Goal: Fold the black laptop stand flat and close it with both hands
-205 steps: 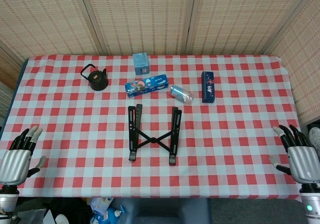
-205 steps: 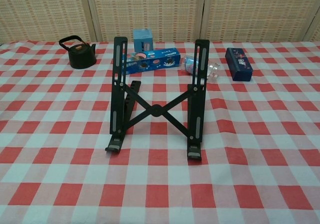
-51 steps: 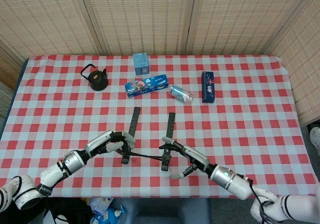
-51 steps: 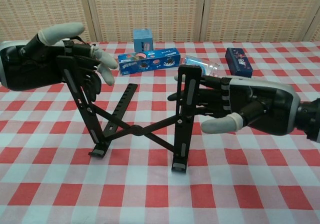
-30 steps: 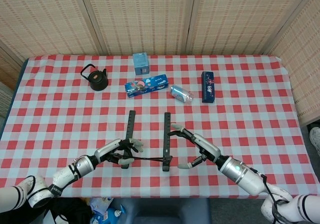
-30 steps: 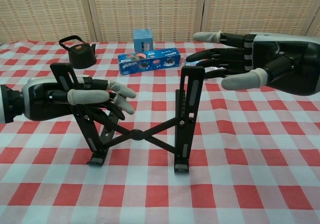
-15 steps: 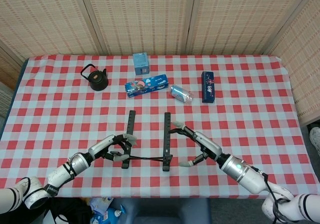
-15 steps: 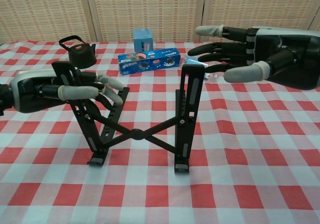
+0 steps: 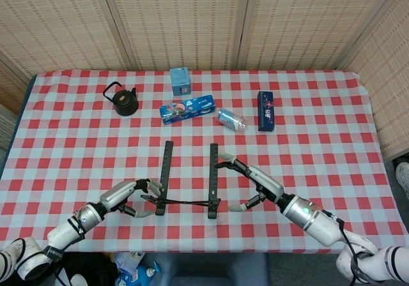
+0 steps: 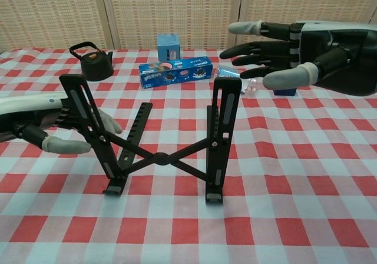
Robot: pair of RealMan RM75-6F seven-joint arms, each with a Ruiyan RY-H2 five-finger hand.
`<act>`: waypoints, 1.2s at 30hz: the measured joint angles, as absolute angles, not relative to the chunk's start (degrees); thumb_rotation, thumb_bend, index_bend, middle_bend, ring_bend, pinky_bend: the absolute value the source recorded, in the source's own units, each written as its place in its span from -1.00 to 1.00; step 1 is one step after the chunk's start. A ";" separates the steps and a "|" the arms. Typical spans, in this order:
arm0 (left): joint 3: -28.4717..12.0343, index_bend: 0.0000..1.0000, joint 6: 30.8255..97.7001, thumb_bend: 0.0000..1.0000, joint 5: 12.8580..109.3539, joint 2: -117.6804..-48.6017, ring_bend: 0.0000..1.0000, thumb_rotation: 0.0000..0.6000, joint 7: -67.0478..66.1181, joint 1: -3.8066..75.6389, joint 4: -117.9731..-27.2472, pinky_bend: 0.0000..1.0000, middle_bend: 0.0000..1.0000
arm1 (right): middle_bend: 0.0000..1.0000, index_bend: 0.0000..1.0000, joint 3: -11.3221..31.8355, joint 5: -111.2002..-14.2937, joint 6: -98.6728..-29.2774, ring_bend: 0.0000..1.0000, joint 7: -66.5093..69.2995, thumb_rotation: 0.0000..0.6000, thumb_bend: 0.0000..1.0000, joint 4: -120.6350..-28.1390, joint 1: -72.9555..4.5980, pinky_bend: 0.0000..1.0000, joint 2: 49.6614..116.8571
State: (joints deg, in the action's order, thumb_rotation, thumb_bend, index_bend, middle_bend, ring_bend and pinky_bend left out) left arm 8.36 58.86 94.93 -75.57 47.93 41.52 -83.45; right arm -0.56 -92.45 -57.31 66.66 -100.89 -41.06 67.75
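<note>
Folding not yet done: black metal laptop stand (image 10: 168,140) stands propped open at frame centre.
Your left hand (image 10: 41,128), fingers spread, sits just beside its left rail; your right hand (image 10: 283,43) hovers open, upper right. You must flatten both rails and close them.

Your left hand (image 9: 128,195) sits just left of the black laptop stand (image 9: 188,179), fingers spread by its left rail. Your right hand (image 9: 255,182) reaches toward the right rail, fingers apart. Beyond lie a kettle (image 9: 124,99), boxes and a bottle (image 9: 231,120).
</note>
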 measured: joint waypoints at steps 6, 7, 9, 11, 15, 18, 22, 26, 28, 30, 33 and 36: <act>7.65 -0.31 59.20 -0.58 93.49 -77.90 -0.60 0.58 40.59 39.85 -83.52 -0.42 -0.57 | -0.70 -1.00 -0.72 -92.37 -57.24 -0.90 66.36 1.00 -0.96 -100.94 -40.72 -0.91 67.73; 7.40 -0.30 59.11 -0.58 93.07 -78.60 -0.60 0.67 39.21 39.61 -83.40 -0.42 -0.57 | -0.70 -1.00 -0.74 -92.40 -57.26 -0.90 66.37 1.00 -0.96 -100.95 -40.68 -0.91 67.74; 6.89 -0.23 59.02 -0.58 92.36 -79.88 -0.60 0.78 37.27 39.25 -83.09 -0.42 -0.57 | -0.70 -1.00 -0.78 -92.45 -57.31 -0.90 66.38 1.00 -0.96 -100.95 -40.58 -0.91 67.76; 6.18 -0.20 58.88 -0.55 91.42 -81.56 -0.60 0.88 35.40 38.84 -82.55 -0.42 -0.57 | -0.70 -1.00 -0.83 -92.48 -57.39 -0.90 66.40 1.00 -0.96 -100.92 -40.45 -0.91 67.78; 4.92 -0.13 58.28 -0.43 89.98 -83.93 -0.60 0.98 33.63 38.40 -81.45 -0.42 -0.57 | -0.70 -1.00 -0.91 -92.51 -57.60 -0.90 66.50 1.00 -0.96 -100.85 -40.16 -0.91 67.75; 4.27 -0.05 57.90 -0.36 89.41 -84.70 -0.59 0.99 32.80 38.30 -80.80 -0.42 -0.57 | -0.70 -1.00 -1.01 -92.69 -57.76 -0.90 66.50 1.00 -0.96 -100.83 -39.97 -0.91 67.68; 3.60 -0.02 57.98 -0.36 88.76 -85.22 -0.59 1.00 31.39 37.91 -80.12 -0.42 -0.57 | -0.70 -1.00 -1.16 -92.84 -57.89 -0.90 66.74 1.00 -0.96 -100.72 -39.77 -0.91 67.63; 3.30 0.00 57.97 -0.36 88.41 -85.25 -0.59 1.00 30.55 37.58 -79.89 -0.42 -0.56 | -0.70 -1.00 -1.21 -92.95 -57.97 -0.90 67.02 1.00 -0.96 -100.54 -39.65 -0.91 67.68; 3.14 0.00 57.95 -0.36 88.18 -85.27 -0.59 0.99 30.04 37.38 -79.81 -0.42 -0.56 | -0.70 -1.00 -1.23 -93.08 -58.00 -0.90 67.14 1.00 -0.96 -100.45 -39.64 -0.91 67.73; 2.94 0.00 57.89 -0.36 87.95 -85.28 -0.59 0.99 29.68 37.26 -79.74 -0.42 -0.56 | -0.70 -1.00 -1.25 -93.26 -58.02 -0.90 67.30 1.00 -0.96 -100.36 -39.65 -0.91 67.80; 2.58 0.02 57.85 -0.36 87.73 -85.29 -0.59 1.00 29.15 37.12 -79.65 -0.42 -0.56 | -0.70 -1.00 -1.28 -93.42 -57.99 -0.90 67.41 1.00 -0.96 -100.26 -39.69 -0.91 67.86; 2.42 0.04 57.77 -0.36 87.67 -85.20 -0.59 1.00 28.68 37.05 -79.67 -0.42 -0.56 | -0.70 -1.00 -1.33 -93.49 -57.96 -0.90 67.54 1.00 -0.96 -100.16 -39.71 -0.91 67.93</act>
